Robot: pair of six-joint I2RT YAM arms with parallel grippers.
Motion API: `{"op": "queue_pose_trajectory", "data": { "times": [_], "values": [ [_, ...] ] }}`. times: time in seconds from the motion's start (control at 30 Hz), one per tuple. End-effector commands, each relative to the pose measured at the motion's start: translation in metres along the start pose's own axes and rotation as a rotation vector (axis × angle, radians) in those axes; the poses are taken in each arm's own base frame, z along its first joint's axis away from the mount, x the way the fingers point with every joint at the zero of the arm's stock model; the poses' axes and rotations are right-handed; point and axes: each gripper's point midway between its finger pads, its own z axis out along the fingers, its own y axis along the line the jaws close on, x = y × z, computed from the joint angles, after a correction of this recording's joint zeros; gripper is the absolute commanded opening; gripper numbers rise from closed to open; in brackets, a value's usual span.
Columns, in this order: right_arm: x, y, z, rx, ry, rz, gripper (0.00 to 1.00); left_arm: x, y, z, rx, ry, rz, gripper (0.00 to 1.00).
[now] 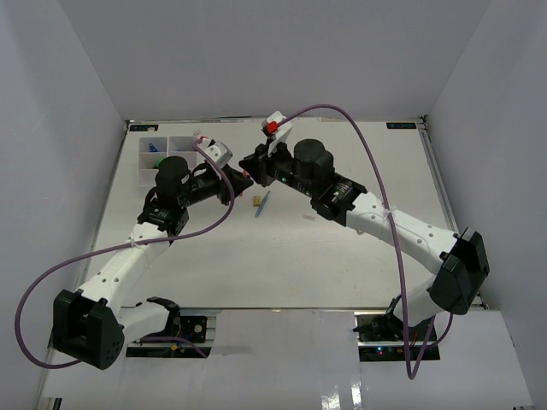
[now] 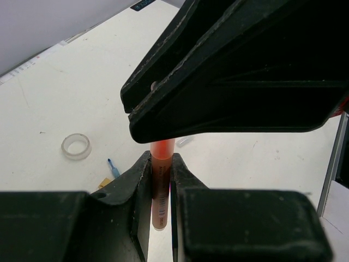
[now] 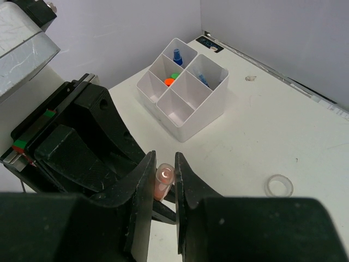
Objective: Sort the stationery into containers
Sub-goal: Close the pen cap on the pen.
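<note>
An orange highlighter is held above the table between both grippers. My left gripper is shut on its barrel. My right gripper is closed round its clear-capped end from the opposite side. In the top view the two grippers meet tip to tip at mid-table. The white organiser tray stands at the far left; it holds a blue-capped glue bottle, orange and green caps and a blue pen. A tape ring, a blue pen and a brass clip lie on the table.
The tape ring also shows in the right wrist view. A small clear piece lies near the table's middle. Grey walls enclose the table on three sides. Purple cables loop from both arms.
</note>
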Motion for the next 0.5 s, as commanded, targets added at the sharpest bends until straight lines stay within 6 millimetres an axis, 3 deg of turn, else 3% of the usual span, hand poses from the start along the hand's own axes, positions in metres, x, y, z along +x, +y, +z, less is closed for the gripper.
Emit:
{"op": "queue_pose_trajectory", "data": {
  "times": [0.0,0.47],
  "values": [
    [0.217,0.017,-0.074,-0.074,0.773,0.059,0.08,-0.207,0.007,-0.050,-0.192,-0.566,0.338,0.00],
    [0.236,0.013,-0.082,-0.060,0.832,0.056,0.08,-0.225,0.015,-0.057,-0.254,-0.626,0.347,0.00]
  ]
}}
